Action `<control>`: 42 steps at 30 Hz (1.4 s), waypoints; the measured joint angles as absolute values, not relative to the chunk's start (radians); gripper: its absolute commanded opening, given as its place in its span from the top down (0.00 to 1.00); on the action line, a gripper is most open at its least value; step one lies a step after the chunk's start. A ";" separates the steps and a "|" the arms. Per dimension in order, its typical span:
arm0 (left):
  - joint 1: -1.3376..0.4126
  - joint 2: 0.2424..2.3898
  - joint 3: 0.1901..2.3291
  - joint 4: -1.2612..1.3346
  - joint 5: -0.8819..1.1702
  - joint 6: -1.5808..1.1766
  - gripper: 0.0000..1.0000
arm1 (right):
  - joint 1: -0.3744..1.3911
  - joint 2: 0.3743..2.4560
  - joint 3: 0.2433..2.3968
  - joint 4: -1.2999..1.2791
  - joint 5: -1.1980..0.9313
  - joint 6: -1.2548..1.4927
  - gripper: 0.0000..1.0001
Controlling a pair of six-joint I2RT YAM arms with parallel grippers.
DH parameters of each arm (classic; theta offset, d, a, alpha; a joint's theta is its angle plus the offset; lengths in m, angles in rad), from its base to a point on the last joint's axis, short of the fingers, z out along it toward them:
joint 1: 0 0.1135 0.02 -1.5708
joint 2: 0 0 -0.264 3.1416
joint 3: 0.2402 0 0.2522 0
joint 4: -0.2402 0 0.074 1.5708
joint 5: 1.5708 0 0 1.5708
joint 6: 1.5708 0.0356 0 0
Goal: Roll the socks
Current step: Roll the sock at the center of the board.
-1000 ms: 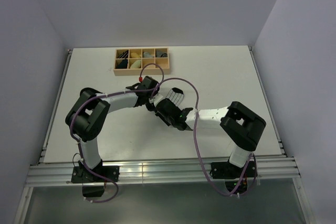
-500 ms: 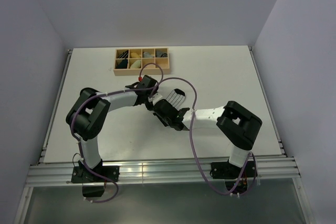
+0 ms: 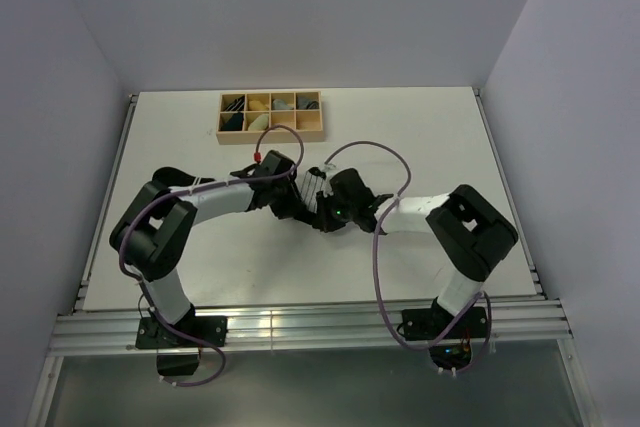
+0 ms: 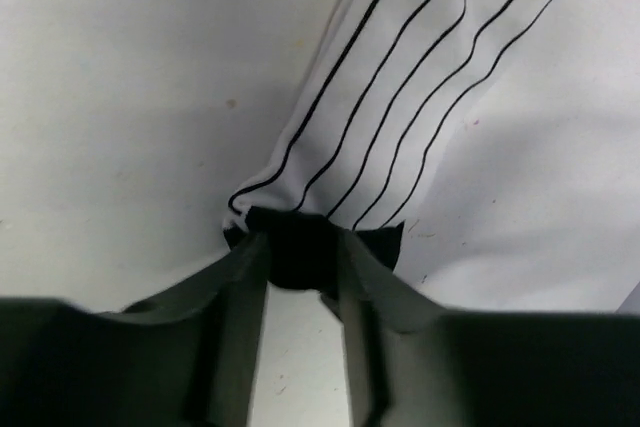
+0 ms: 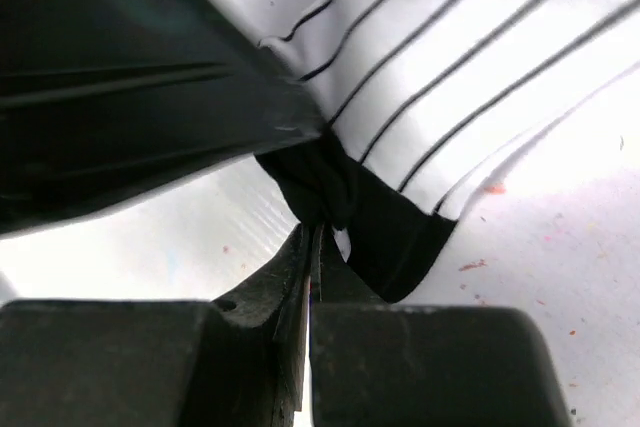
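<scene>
Striped sock (image 4: 400, 97) mid-tabletop, both hands at one black end.
White with thin black lengthwise stripes, black at both ends, lying flat, bunched where it is gripped. The left hand (image 4: 300, 252) is opening its fingers at the near black end, and the right hand (image 5: 312, 245) is clamped shut on the same end, just beside it. The tabletop (image 3: 430, 137) is bare around the sock, with all edges well apart. A wooden compartment box (image 3: 270, 115) sits near the far edge.

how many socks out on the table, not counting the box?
2: the striped sock, mid-table, its black end pinched by the right end effector, the left one open at it, and a black one at the left, partly behind the left arm. Another could be hidden under the arms.
</scene>
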State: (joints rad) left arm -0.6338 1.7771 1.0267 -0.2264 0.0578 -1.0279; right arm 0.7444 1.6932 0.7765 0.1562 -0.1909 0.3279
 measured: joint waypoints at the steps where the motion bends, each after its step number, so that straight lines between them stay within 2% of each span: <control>1: -0.634 1.763 1.015 -0.230 0.051 -1.035 0.53 | 0.712 1.694 0.760 0.184 -0.255 0.356 1.00; 6: -0.630 1.708 0.964 -0.272 -0.003 -1.063 0.31 | 0.619 1.731 0.700 0.309 -0.504 0.483 1.00; 10: -0.625 1.649 0.921 -0.274 -0.021 -1.079 0.27 | 0.572 1.814 0.691 0.424 -0.671 0.606 1.00; 14: -0.625 1.591 0.865 -0.267 -0.020 -1.093 0.29 | 0.525 1.884 0.665 0.562 -0.786 0.744 1.00; 21: -0.625 1.552 0.780 -0.232 0.005 -1.120 0.49 | 0.469 1.945 0.630 0.690 -0.868 0.899 1.00; 24: -0.625 1.551 0.768 -0.223 0.015 -1.120 0.54 | 0.457 1.966 0.630 0.712 -0.889 0.936 1.00; 42: -0.627 1.637 0.786 -0.068 0.107 -1.118 0.54 | 0.435 1.998 0.646 0.715 -0.934 0.980 1.00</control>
